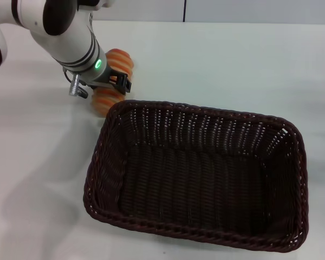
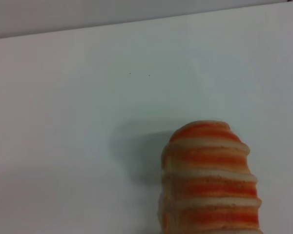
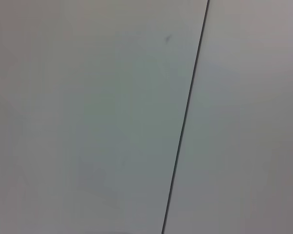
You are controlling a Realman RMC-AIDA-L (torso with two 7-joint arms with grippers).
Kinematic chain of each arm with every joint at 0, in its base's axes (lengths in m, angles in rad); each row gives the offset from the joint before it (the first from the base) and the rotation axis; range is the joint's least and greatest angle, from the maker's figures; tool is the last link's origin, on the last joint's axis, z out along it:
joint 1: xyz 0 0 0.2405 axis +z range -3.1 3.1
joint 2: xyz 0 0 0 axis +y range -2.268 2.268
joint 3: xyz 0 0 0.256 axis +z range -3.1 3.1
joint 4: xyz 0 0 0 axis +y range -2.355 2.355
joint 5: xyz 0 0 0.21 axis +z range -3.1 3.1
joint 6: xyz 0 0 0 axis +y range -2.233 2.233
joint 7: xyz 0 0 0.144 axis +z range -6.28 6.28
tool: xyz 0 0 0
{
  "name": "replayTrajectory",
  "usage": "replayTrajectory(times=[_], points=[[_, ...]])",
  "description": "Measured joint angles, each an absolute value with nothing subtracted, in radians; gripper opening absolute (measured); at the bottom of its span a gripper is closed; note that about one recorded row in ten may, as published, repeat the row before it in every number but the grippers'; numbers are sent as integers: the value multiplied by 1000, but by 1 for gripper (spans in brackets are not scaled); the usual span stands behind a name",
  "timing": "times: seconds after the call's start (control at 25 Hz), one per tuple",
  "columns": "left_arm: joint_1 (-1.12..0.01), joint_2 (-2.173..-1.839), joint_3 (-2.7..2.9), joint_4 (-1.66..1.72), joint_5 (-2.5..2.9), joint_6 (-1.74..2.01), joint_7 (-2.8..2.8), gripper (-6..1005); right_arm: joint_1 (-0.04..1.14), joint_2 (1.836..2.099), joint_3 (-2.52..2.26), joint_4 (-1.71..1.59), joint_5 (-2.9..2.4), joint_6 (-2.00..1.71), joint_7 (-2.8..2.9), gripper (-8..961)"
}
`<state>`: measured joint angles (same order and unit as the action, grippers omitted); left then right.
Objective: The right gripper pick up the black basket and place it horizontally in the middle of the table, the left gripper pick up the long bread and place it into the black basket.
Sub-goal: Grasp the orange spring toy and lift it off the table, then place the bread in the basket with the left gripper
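The black basket (image 1: 195, 231) lies lengthwise across the middle of the white table (image 1: 233, 59), open side up and empty. The long bread (image 1: 121, 60), orange with cream stripes, is just beyond the basket's far left corner. My left gripper (image 1: 111, 82), on the arm with the green ring, is closing around the middle of the bread, whose two ends stick out either side. In the left wrist view one striped end of the bread (image 2: 209, 181) shows close up, with its shadow on the table beside it. The right gripper is out of view.
The table's far edge meets a grey wall with a dark vertical seam (image 1: 184, 11). The right wrist view shows only a flat pale surface with a thin dark line (image 3: 185, 122) across it.
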<state>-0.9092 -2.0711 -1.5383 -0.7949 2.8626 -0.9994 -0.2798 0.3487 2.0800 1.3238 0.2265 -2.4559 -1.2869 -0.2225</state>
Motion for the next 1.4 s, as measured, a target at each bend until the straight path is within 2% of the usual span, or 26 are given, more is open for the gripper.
replayTrajectory(times=[0.08, 0.28, 0.32, 0.36, 0.4, 0.56, 1.08, 1.4], points=[[-898, -2071, -1538, -812, 2861, -999, -279, 683, 349, 2080, 1324, 225, -2456, -1287, -222, 320], [-858, -2069, -1537, -889, 2860, -999, -276, 651, 351, 2079, 1329, 224, -2456, -1288, -223, 319], [-811, -2067, -1540, -970, 2857, -996, -266, 644, 351, 2079, 1329, 224, -2456, -1288, -223, 319], [-811, -2067, -1540, -970, 2857, -996, -266, 638, 353, 2078, 1330, 224, -2456, -1288, -222, 319], [-712, -2064, -1551, -1153, 2846, -992, -218, 631, 355, 2078, 1331, 224, -2456, -1287, -223, 319], [-609, -2061, -1616, -1391, 2748, -1041, -30, 598, 363, 2076, 1334, 224, -2453, -1282, -228, 319], [-552, -2059, -1917, -1595, 2227, -1475, 683, 473, 383, 2073, 1363, 212, -2447, -1280, -234, 320], [-563, -2059, -1909, -1611, 2184, -1641, 841, 436, 400, 2074, 1409, 197, -2445, -1269, -234, 319]])
